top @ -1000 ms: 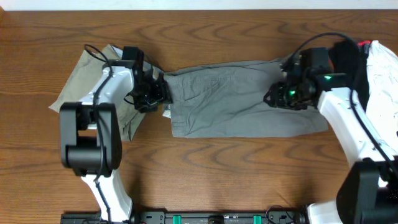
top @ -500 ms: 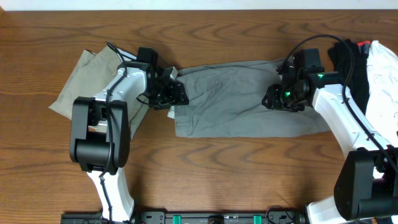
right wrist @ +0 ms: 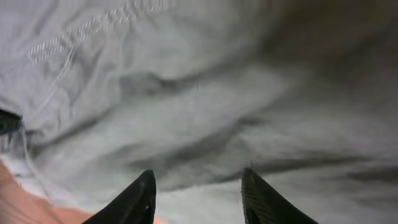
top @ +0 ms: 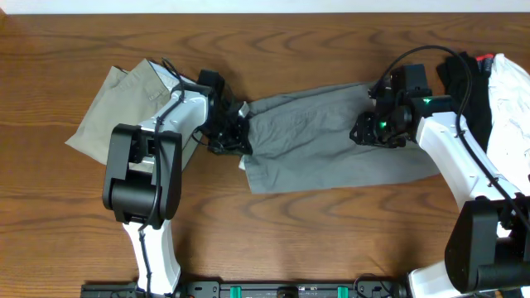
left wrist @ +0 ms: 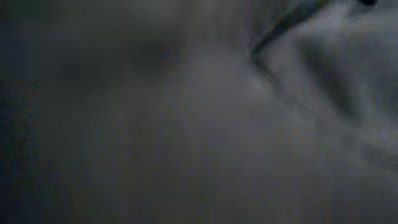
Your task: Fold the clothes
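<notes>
Where the grey shorts are spread across the middle of the table, their left edge is met by the left gripper. Its opening cannot be told, since the left wrist view is filled with blurred grey cloth. The right gripper is set over the shorts' right part, fingertips held moderately apart, with cloth seen across the gap. Khaki shorts are laid just left, partly under the left arm. White cloth is seen at the right edge.
</notes>
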Robot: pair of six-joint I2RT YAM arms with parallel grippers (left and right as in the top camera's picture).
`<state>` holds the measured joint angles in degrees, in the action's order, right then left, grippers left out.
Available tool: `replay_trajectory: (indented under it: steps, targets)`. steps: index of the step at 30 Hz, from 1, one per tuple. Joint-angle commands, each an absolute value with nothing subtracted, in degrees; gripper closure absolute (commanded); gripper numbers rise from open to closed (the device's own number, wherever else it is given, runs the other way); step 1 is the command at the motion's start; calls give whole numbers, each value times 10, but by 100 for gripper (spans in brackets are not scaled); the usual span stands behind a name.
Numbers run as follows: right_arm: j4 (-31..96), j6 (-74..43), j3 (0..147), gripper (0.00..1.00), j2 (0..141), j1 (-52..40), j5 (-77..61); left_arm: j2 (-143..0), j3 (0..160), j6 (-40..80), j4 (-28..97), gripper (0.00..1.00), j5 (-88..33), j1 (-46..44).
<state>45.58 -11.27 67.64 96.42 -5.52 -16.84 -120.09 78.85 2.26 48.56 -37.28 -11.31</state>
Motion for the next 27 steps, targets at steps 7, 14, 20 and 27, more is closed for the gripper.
replay_trajectory:
  steps: [7,14,20,27]
  targets:
    - [458,-104,673,57,967,-60,-164,-1087,969,6,684,94,-255,-61]
    - [460,-107,673,56,967,-58,-163,-1073,1153,-5,809,94,-179,-60]
    - [462,-107,673,56,967,-56,-163,-1074,1199,-4,831,94,-173,-60]
    - [456,-106,673,54,967,-57,-179,-1091,1183,-4,836,94,-172,-60]
